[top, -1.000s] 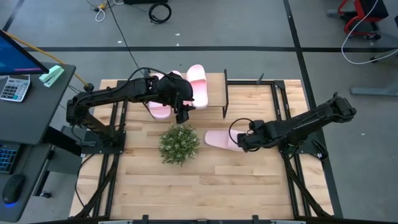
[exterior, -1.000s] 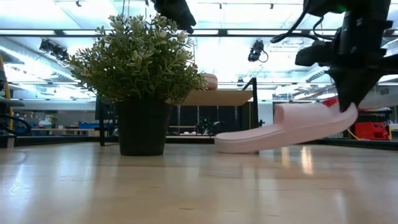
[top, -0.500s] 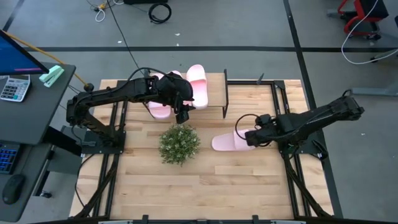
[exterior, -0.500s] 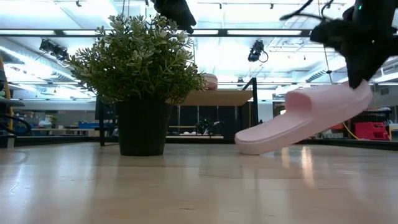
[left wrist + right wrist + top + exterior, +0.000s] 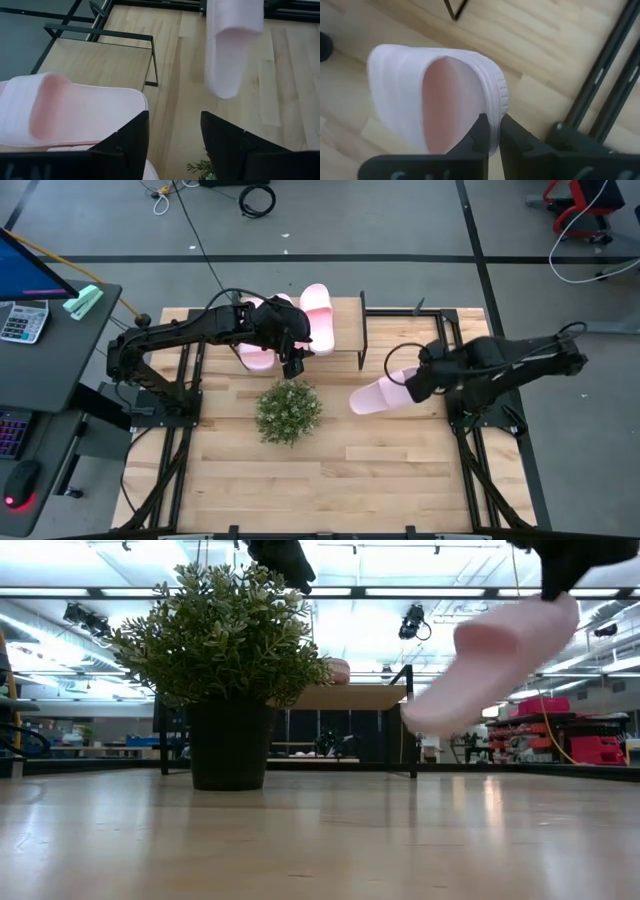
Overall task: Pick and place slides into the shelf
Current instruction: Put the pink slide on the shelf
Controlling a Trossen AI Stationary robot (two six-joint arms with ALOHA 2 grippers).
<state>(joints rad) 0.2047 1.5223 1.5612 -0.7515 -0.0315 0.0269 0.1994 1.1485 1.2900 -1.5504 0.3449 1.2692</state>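
Landmark for all positions: the shelf (image 5: 345, 332), a low rack with a light wooden top board and thin black frame, at the far edge of the table.

Right gripper (image 5: 412, 381): fingers pinched nearly together on the toe rim of a pale pink slide (image 5: 378, 395). In the right wrist view the two fingers clamp the thin foam edge of that slide (image 5: 437, 102) between them. The slide is clear of the table. In the low view it (image 5: 490, 660) hangs steeply tilted, heel end down, toe end up in the grip.

Key relation: the carried slide sits on the near side of the shelf and toward its right end, not touching it. Its long axis runs roughly along the shelf's length, heel pointing toward the potted plant (image 5: 288, 411), toe toward the right arm. From the gripper the shelf lies farther back on the table and slightly toward the left arm. My reading: the slide needs carrying back toward the shelf and probably turning, so its long axis crosses the shelf rather than running along it.

Left gripper (image 5: 291, 360): fingers spread, holding nothing, hovering by the middle of the shelf's near edge, above the plant. It appears to be waiting.

Other slides: pink slides (image 5: 318, 315) already lie at the shelf's left part, partly hidden under the left arm; exact count unclear. The right arm is the one in position for this placement.
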